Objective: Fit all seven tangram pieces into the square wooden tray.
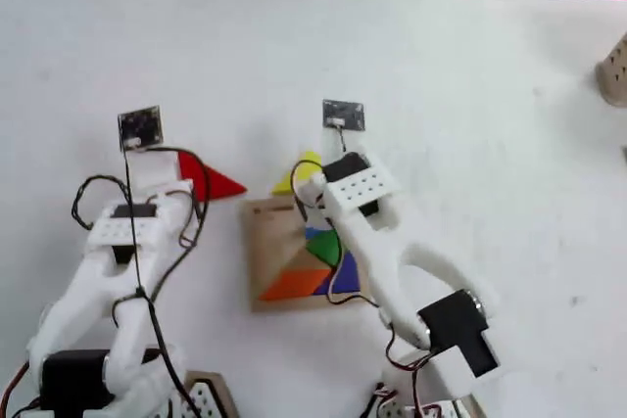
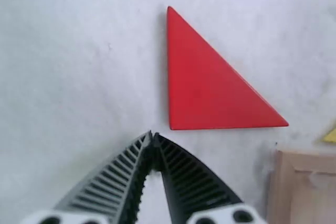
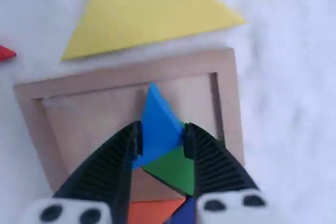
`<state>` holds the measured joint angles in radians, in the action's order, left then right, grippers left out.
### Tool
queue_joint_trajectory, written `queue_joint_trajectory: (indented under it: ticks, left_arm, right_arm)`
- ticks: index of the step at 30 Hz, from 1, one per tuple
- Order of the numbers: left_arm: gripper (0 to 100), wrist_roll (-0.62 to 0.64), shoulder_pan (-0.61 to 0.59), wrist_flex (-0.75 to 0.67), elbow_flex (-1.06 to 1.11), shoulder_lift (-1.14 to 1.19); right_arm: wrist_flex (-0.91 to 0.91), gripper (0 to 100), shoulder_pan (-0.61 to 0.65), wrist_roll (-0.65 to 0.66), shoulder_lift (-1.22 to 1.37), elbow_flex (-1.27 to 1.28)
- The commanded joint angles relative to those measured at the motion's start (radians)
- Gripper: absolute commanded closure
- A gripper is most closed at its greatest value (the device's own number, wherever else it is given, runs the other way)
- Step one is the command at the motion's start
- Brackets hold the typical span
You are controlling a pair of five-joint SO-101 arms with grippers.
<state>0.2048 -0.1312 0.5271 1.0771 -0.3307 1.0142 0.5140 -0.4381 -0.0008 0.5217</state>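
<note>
Closest in, my right gripper [image 3: 160,134] pinches the small blue triangular piece [image 3: 156,111] inside the square wooden tray [image 3: 229,103], which I judge needs seating flat beside the green piece [image 3: 170,170], while my left gripper [image 2: 153,139], pressed together, sits by the big red triangle [image 2: 205,87].

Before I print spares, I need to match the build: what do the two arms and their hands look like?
Both the left arm and right arm are white printed-plastic links with black servo blocks. Thin black and red cables loop along them. The left hand and right hand have dark, ribbed, tapering fingers on white bases with round holes.
</note>
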Motion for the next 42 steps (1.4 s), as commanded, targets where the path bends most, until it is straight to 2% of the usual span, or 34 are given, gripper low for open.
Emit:
queue_joint_trajectory:
  ticks: [1,11,20,27,33,42]
  left_arm:
    - [98,-0.009,0.013,-0.018,-0.008,-0.036]
    - [98,-0.009,0.013,-0.018,-0.008,-0.036]
    - [98,-0.009,0.013,-0.018,-0.008,-0.036]
    - [98,-0.009,0.013,-0.018,-0.008,-0.036]
    - [98,-0.009,0.015,-0.018,-0.008,-0.036]
    - [98,-0.009,0.015,-0.018,-0.006,-0.036]
  right_arm:
    - [-0.008,97.7,0.005,0.035,-0.005,-0.003]
    - [0.036,97.7,-0.002,0.215,-0.012,-0.002]
    - [0.108,96.9,0.002,0.454,-0.016,-0.009]
    - [0.156,76.2,0.008,0.542,-0.016,-0.011]
    - [0.213,76.1,0.004,0.546,-0.079,-0.031]
    - [0.288,76.1,-0.050,0.664,-0.268,-0.017]
